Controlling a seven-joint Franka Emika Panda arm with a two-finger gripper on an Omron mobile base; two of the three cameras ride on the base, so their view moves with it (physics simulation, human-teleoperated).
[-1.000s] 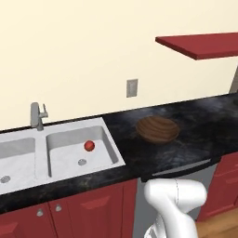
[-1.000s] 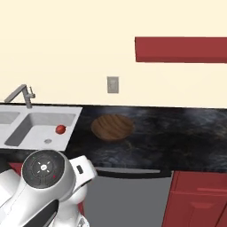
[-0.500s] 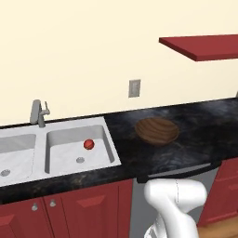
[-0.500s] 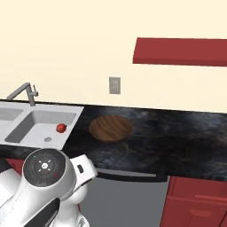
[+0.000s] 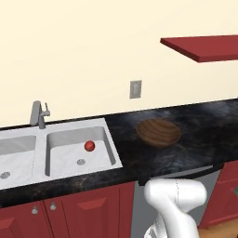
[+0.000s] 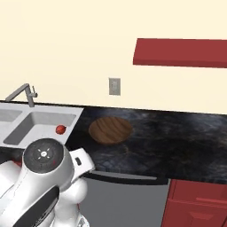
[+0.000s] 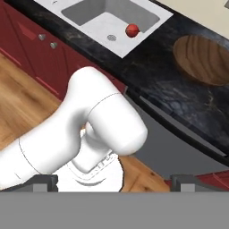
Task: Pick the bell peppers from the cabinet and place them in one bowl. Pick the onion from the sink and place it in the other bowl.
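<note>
The onion (image 5: pixel 89 146) (image 6: pixel 60 129) (image 7: pixel 131 30), a small smooth red ball, lies in the right basin of the pale sink (image 5: pixel 60 139) (image 6: pixel 33 122) (image 7: pixel 96 13), close to its drain. On the black counter to the sink's right sits the other bowl (image 5: pixel 158 132) (image 6: pixel 110 130) (image 7: pixel 201 58), dark brown wood and with nothing in it. High on the wall at the right hangs the cabinet (image 5: pixel 204 46) (image 6: pixel 179 52), a flat red slab. My gripper (image 7: pixel 116 182) is open, its tips wide apart, held high and back from the counter. The bell peppers and the one bowl are out of view.
A grey faucet (image 5: pixel 38 114) (image 6: pixel 24 93) stands behind the sink. A wall outlet (image 5: pixel 135 89) (image 6: pixel 114 86) sits above the wooden bowl. Red base cabinets (image 5: pixel 79 211) (image 7: pixel 27 36) and a grey appliance front (image 6: pixel 124 204) line the counter's front. Wood floor (image 7: pixel 22 103) lies below.
The whole picture has drifted slightly right and down in both base views, so the camera has moved. Onion and bowl have stayed where they were. The gripper is still open.
</note>
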